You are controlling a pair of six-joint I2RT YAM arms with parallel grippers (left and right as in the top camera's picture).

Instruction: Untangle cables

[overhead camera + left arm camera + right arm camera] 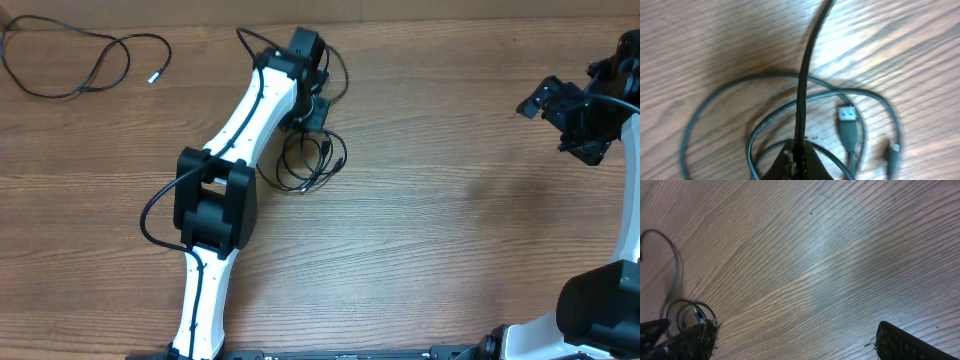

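A tangle of thin black cables (308, 160) lies in loose loops at the table's middle. My left gripper (316, 114) is just behind the loops. In the left wrist view it (800, 159) is shut on one black cable strand (807, 65) that runs up and away from the fingers. The loops (715, 100) lie below it, with a USB plug (847, 118) and a second small plug (893, 148). A separate cable (80, 62) with a silvery tip (153, 77) lies at the far left. My right gripper (565, 115) is open, empty and far right, and in its own view (797, 345) only bare table lies between its fingers.
The wooden table (450, 220) spans the view. The left arm's white links and black elbow (215, 200) cross the left-middle. The right arm's base (600, 300) sits at the bottom right. The tangle also shows at the left edge of the right wrist view (690, 311).
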